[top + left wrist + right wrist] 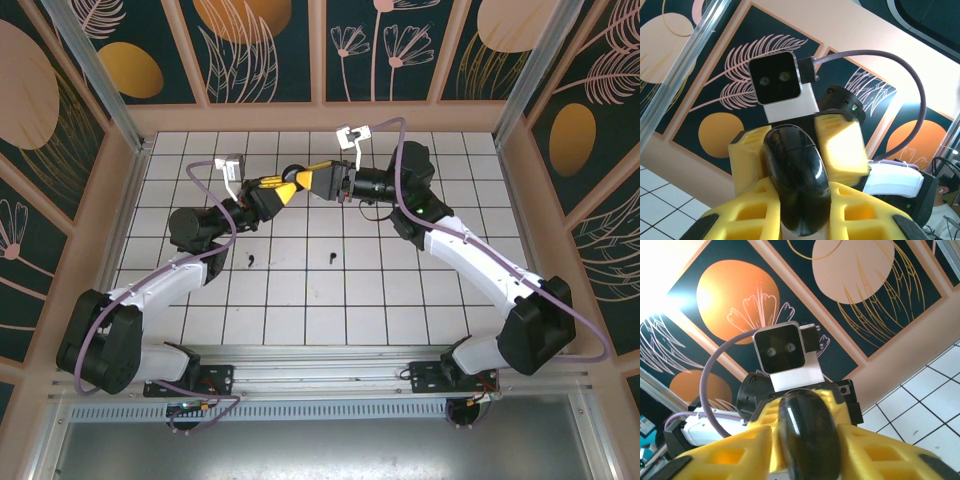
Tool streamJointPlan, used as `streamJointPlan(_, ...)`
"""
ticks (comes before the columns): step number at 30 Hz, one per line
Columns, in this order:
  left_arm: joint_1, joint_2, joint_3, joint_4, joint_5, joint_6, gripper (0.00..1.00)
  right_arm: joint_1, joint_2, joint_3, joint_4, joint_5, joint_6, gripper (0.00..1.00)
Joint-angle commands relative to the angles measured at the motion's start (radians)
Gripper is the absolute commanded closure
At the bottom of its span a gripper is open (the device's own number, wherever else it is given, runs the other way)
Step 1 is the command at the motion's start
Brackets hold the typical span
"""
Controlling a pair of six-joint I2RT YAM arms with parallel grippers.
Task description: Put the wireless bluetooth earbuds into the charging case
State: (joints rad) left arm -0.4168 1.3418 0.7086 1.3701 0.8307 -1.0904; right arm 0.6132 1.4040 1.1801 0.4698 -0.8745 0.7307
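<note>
A glossy black charging case (297, 172) hangs in mid-air above the back of the tiled table, between both grippers, which meet nose to nose. My left gripper (288, 184) is shut on it; in the left wrist view the case (796, 170) is pinched between the yellow fingers (747, 215). My right gripper (310, 177) faces it from the right. In the right wrist view its yellow fingers (735, 455) close in on both sides of the case (807, 435). Two tiny black earbuds (250, 262) (331, 258) lie apart on the white tiles nearer the front, well below both grippers.
White tiled floor (300, 300) is boxed in by peach walls with dark floral panels (260, 40). Metal posts (100, 80) stand at the back corners. Both arms arch over the middle of the table, each trailing a purple cable (205, 180).
</note>
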Motion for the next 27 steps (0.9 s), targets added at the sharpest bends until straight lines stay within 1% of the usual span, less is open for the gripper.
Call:
streamJointPlan(1, 0.003, -0.023, 0.008, 0.049, 0.016, -0.016, 1.00, 0.006, 0.005, -0.008, 0.077, -0.045, -0.001, 0.69)
streamJointPlan(4, 0.003, -0.031, 0.010, 0.007, 0.029, 0.003, 0.99, 0.004, 0.005, -0.007, 0.080, -0.059, -0.021, 0.76)
streamJointPlan(7, 0.003, -0.066, 0.016, -0.135, 0.032, 0.087, 0.93, 0.004, -0.001, -0.001, 0.058, -0.074, -0.057, 0.83)
streamJointPlan(9, 0.003, -0.094, 0.022, -0.223, 0.027, 0.153, 0.88, 0.004, -0.007, 0.008, 0.024, -0.074, -0.090, 0.86)
streamJointPlan(11, 0.003, -0.123, 0.030, -0.319, 0.018, 0.209, 0.78, 0.003, -0.015, 0.023, -0.020, -0.069, -0.130, 0.89)
streamJointPlan(12, 0.003, -0.135, 0.037, -0.362, 0.012, 0.237, 0.71, 0.003, -0.017, 0.029, -0.040, -0.062, -0.147, 0.89)
streamJointPlan(13, 0.003, -0.149, 0.048, -0.433, 0.000, 0.274, 0.61, 0.003, -0.019, 0.038, -0.066, -0.055, -0.169, 0.90)
streamJointPlan(14, 0.003, -0.162, 0.067, -0.532, -0.016, 0.337, 0.53, 0.003, -0.020, 0.049, -0.095, -0.048, -0.196, 0.91)
streamJointPlan(16, 0.003, -0.195, 0.102, -0.712, -0.047, 0.460, 0.43, 0.000, -0.017, 0.076, -0.170, -0.040, -0.263, 0.91)
streamJointPlan(17, 0.003, -0.218, 0.117, -0.801, -0.080, 0.523, 0.40, -0.003, -0.014, 0.095, -0.219, -0.035, -0.304, 0.92)
streamJointPlan(20, 0.004, -0.270, 0.167, -1.052, -0.162, 0.695, 0.38, -0.014, -0.003, 0.157, -0.385, -0.001, -0.443, 0.92)
streamJointPlan(23, 0.005, -0.290, 0.226, -1.303, -0.236, 0.864, 0.38, -0.012, 0.017, 0.232, -0.555, 0.043, -0.596, 0.92)
streamJointPlan(24, 0.004, -0.297, 0.239, -1.363, -0.265, 0.910, 0.37, -0.009, 0.023, 0.252, -0.600, 0.059, -0.637, 0.92)
streamJointPlan(27, 0.004, -0.328, 0.231, -1.450, -0.335, 1.002, 0.37, 0.011, 0.040, 0.292, -0.691, 0.081, -0.739, 0.91)
